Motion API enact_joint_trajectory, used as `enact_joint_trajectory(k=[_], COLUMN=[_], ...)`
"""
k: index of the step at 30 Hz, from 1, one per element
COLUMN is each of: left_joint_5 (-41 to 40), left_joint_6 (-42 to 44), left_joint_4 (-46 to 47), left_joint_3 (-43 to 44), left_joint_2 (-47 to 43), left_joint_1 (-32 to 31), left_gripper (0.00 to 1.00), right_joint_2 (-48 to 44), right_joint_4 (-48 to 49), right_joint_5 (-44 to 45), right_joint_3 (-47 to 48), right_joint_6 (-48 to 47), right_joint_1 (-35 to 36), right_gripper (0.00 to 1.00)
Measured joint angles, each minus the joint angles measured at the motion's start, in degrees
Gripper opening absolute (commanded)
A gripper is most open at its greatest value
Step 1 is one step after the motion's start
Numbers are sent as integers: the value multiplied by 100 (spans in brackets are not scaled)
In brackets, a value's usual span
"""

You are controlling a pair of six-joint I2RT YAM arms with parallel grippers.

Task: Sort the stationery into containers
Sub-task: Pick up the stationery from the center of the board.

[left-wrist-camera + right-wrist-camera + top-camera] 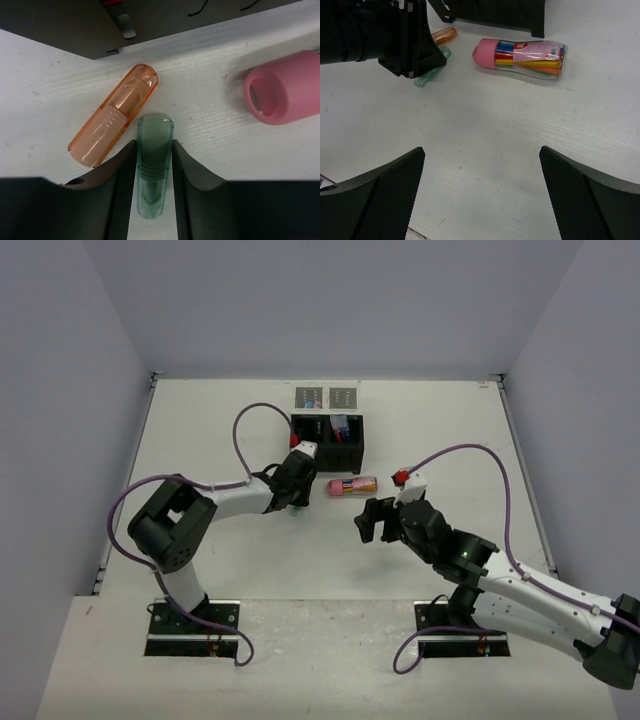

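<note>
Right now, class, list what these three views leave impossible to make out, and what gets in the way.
Top view: green highlighter, almost hidden under the left hand.
Top view: contents of black box and grey trays, too small.
Left wrist view: pink-capped tube, cut off by right edge.
Right wrist view: orange highlighter, partly behind the left hand.

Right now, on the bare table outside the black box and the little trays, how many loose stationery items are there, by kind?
green highlighter: 1
orange highlighter: 1
pink-capped tube of pens: 1
Total: 3
</note>
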Motion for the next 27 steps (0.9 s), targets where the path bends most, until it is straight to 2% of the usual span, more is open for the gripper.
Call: enact_joint_trajectory(k=[7,13,16,21,24,27], left_joint_5=[-262,-325,-347,-757,-1217,-1405], left_joint_6=[-15,-114,-184,-344,-395,-375], left_joint_4=[-114,-448,-836,-1140,-1164,-960], left_joint_3=[96,72,21,149,573,1290], left_joint_2=[72,-88,-500,-1786,-2238,-2117], left_joint_1=[-160,-342,-508,-652,-621,-434], left_gripper=[11,10,9,9,9,9], right_joint_2=[-155,-182,-182,-183,-184,-184], right_joint_4=[-1,-1,-1,0,0,0], right_joint_5=[0,0,2,2,4,6], right_joint_3=[0,0,0,0,0,0], right_joint_6=[0,0,0,0,0,0], right_joint_1=[0,0,0,0,0,0], right_gripper=[99,99,99,99,99,99])
